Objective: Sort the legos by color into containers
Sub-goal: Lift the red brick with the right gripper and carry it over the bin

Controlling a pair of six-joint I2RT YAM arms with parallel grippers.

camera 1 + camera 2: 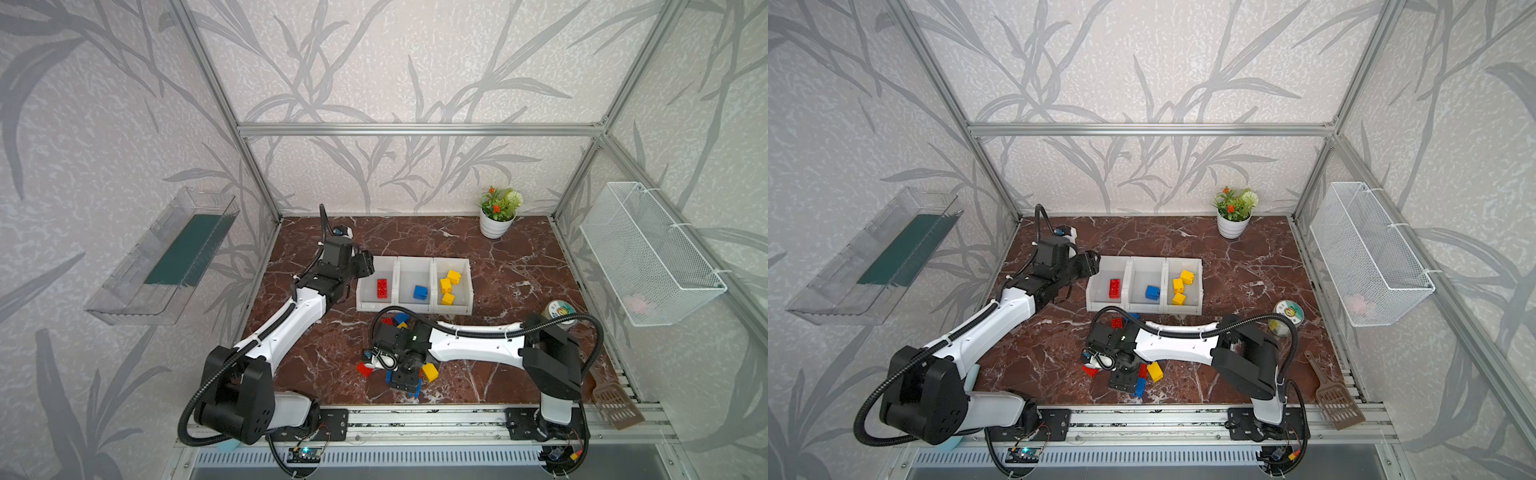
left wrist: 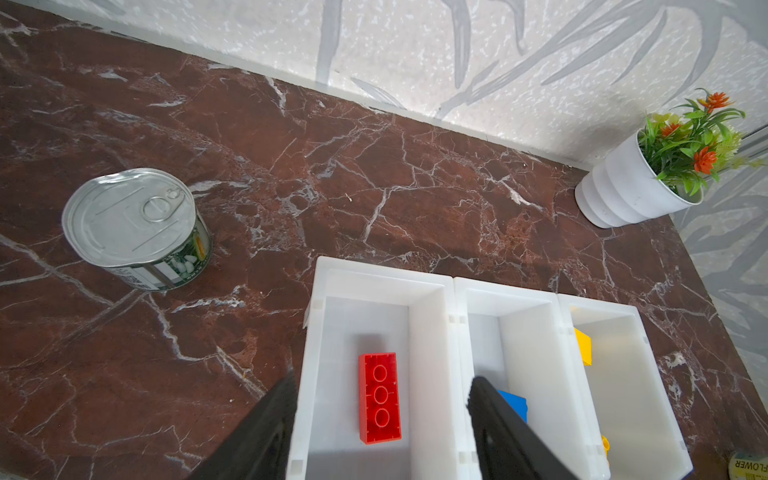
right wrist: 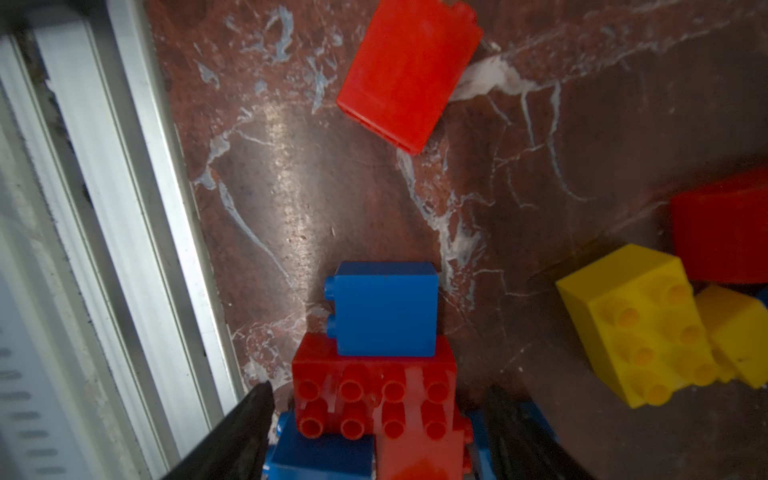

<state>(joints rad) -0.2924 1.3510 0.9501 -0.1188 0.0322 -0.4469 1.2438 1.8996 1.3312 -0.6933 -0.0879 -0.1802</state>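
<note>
Right wrist view: my right gripper [image 3: 378, 405] is low over the loose legos [image 1: 430, 371] near the table's [image 1: 498, 257] front edge. Its jaws are parted either side of a red studded brick [image 3: 374, 386], slim gaps both sides, nothing held. A blue brick [image 3: 384, 309] touches it and a yellow brick [image 3: 640, 328] lies near. Left gripper [image 2: 382, 380] hangs parted and empty over the leftmost of the containers [image 1: 409, 274], where one red lego [image 1: 382, 288] lies. Middle bin has one blue lego [image 1: 420, 292], right bin three yellow legos [image 1: 449, 286].
</note>
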